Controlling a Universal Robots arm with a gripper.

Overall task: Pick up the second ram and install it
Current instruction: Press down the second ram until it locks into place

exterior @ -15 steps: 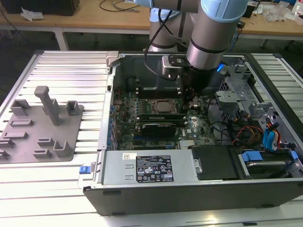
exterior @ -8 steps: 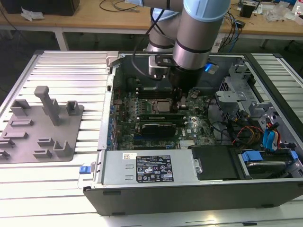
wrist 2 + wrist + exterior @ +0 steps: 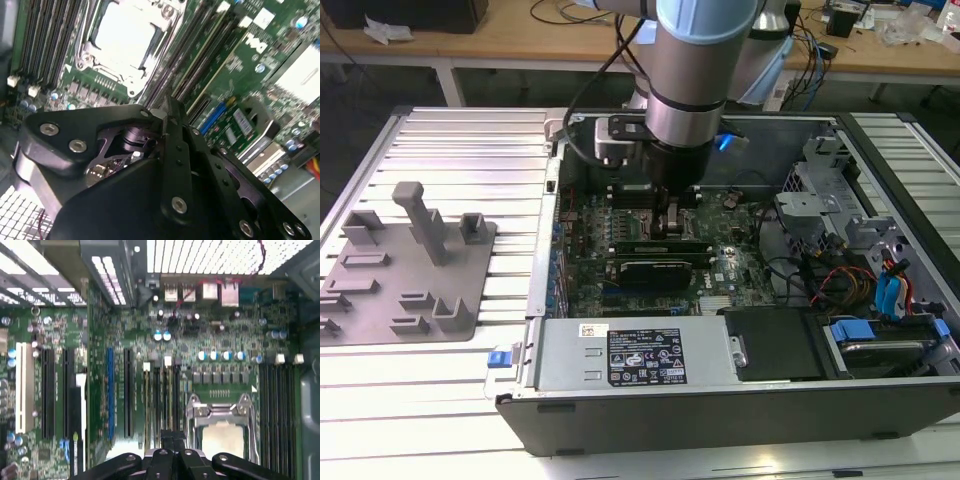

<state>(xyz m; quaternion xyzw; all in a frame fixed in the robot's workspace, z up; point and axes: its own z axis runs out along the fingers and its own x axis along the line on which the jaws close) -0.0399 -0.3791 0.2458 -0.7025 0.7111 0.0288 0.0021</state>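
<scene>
Inside, the one arm (image 3: 705, 60) reaches down into the open case (image 3: 720, 400), its gripper (image 3: 672, 215) low over the motherboard (image 3: 740, 265). In the exterior view, one black card (image 3: 655, 270) lies just at 6 o'clock of the gripper, and one grey plate (image 3: 405, 265) sits well apart at 9 o'clock, outside the case. In the first wrist view the gripper (image 3: 172, 436) hangs over a bank of four slots beside the one socket (image 3: 220, 415). Two of those slots seem to hold tan-edged sticks. The ram (image 3: 167, 395) appears to be the one standing in the slot right under the tip. Four more slots (image 3: 277, 400) lie across the socket. Whether the gripper clamps the ram cannot be told.
</scene>
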